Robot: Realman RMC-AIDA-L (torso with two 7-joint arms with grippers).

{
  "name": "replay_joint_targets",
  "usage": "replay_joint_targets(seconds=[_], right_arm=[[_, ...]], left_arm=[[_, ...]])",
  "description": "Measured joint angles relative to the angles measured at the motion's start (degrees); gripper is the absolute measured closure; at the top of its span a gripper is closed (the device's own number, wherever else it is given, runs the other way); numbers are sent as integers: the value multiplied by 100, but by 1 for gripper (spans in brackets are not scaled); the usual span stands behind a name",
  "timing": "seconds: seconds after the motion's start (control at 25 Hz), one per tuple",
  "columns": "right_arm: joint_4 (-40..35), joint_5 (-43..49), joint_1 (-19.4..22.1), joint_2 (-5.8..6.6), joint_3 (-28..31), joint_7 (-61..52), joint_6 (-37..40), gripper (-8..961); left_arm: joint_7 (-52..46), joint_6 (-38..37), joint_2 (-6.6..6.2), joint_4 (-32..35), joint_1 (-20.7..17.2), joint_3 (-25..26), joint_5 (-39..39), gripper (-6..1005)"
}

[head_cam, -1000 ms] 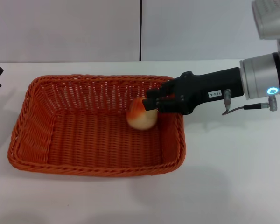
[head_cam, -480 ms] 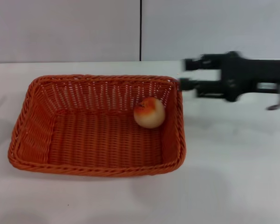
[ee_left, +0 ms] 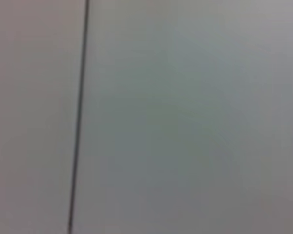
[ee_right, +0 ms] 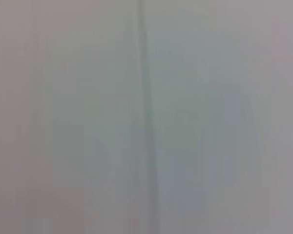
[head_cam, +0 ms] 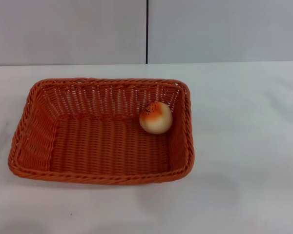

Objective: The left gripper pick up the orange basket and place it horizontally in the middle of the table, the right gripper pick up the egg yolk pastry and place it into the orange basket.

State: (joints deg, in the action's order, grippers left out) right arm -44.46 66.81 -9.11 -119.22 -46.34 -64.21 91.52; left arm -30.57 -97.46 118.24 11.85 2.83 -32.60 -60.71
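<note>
The orange basket [head_cam: 101, 131] sits on the white table [head_cam: 244, 161], its long side running across the head view, a little toward nine o'clock of the table's middle. The egg yolk pastry [head_cam: 156, 117] lies inside it on the woven floor, up in the corner at about two o'clock, touching or nearly touching the sloping wall on that side, with its browned, seed-dotted top tilted toward ten o'clock. Neither the left gripper nor the right gripper appears in the head view, and both wrist views show only a blurred pale wall [ee_left: 185, 117] with one dark vertical seam [ee_left: 78, 122], so whether either gripper holds anything cannot be told
</note>
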Motion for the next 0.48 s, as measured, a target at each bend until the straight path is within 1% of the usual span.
replay_joint_targets(seconds=[0.12,0.2,0.24,0.28,0.44,0.48], right_arm=[[682,-516,60,16,311,672,41,339],[1139,-736,54,20,695,1094,136,339],[1524,-864,28,15,1030,1472,270,339],[1524,-864,28,15,1030,1472,270,339],[2227,-941,-114,21,1713,2048,541,339],[2227,-941,-114,21,1713,2048,541,339]], left_arm=[[17,-62,-1,-63,-51,146,-1,184],[19,-53,10,-108,-75,303,0,184],[19,-53,10,-108,-75,303,0,184],[24,-47,7,-207,-67,402,0,184],[27,-46,-3,-280,-54,451,-1,184],[27,-46,-3,-280,-54,451,-1,184]])
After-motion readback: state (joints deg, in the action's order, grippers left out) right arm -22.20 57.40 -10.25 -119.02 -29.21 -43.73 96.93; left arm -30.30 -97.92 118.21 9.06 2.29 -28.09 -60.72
